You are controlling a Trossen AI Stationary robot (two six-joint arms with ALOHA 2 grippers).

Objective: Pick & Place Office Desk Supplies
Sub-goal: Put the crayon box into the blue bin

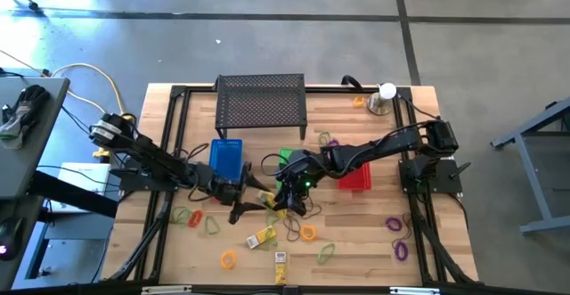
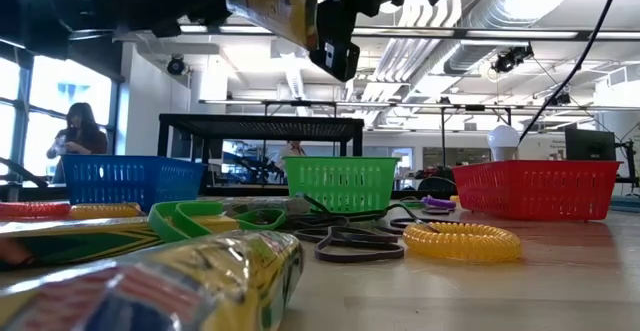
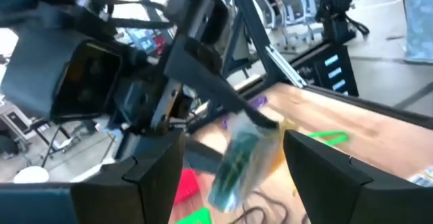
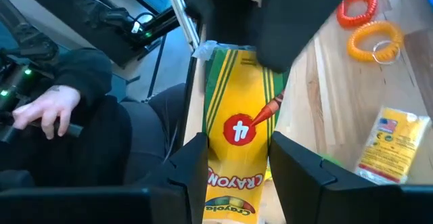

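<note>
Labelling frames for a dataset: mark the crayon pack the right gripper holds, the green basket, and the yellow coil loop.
crayon pack (image 4: pixel 238 139): right wrist view, on the red circle printed on its front.
green basket (image 2: pixel 341 184): low view, middle of its front wall.
yellow coil loop (image 2: pixel 461 241): low view, on its near side.

Yellow-and-green crayon pack with a red circle; blue, green, seemingly red baskets.

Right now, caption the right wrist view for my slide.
Right gripper holding a yellow crayon pack above the wooden table, coiled loops nearby.
</note>
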